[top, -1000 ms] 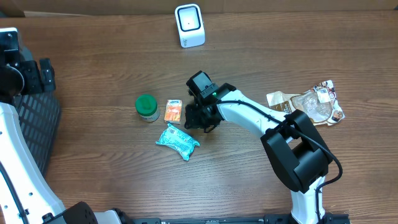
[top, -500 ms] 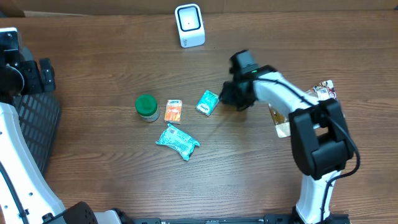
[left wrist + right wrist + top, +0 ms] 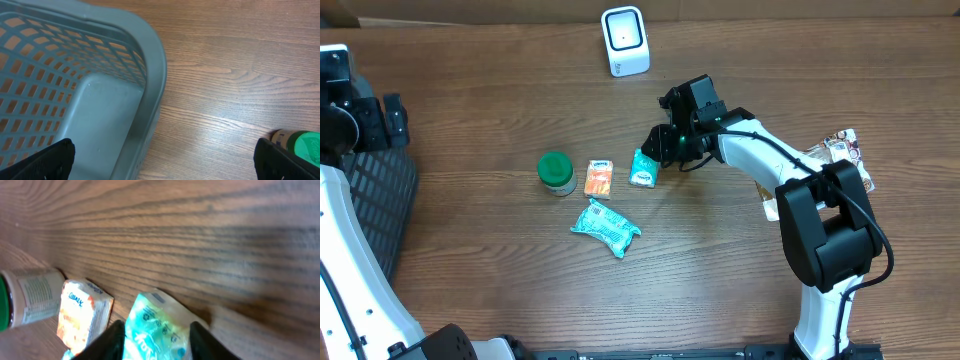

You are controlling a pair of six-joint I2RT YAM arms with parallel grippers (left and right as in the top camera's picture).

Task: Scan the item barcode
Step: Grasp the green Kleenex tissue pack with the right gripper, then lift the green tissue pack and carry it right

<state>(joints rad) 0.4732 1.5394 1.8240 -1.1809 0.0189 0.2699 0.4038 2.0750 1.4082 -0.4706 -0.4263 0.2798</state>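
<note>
1. Right gripper [image 3: 156, 334]: my two fingers [image 3: 111, 342] stand apart. The small teal-and-white film packet [image 3: 644, 168] sits in the gap between them, resting flat on the brown wooden table [image 3: 500, 90]. In the overhead view it lies just below and ahead of the fingertips.

2. Left gripper [image 3: 161, 156]: my fingers are spread wide, one at each lower corner of the left wrist view, with nothing between them. They hover over the rim of the grey plastic mesh basket [image 3: 152, 65].

3. Containers:
- Grey mesh basket: under my left fingers. Only its lattice wall and smooth floor show.
- White jar with a green lid [image 3: 299, 145]: on the table, close to one left fingertip, outside the basket. It is the furthest item in the row beyond my right fingers.

4. Task item appearance: glossy teal wrapper with white panels and small printed symbols, roughly rectangular, with sealed ends. I cannot make out a barcode.

5. Other items, relative to my right fingers:
- Crumpled clear-and-brown wrappers [image 3: 825, 165]: well behind them.
- White box-shaped scanner [image 3: 625, 40]: well apart, off to one side.
- Crinkled teal pouch [image 3: 605, 227]: near.
- Small orange-and-white packet [image 3: 82, 315]: just beside the teal one.
</note>
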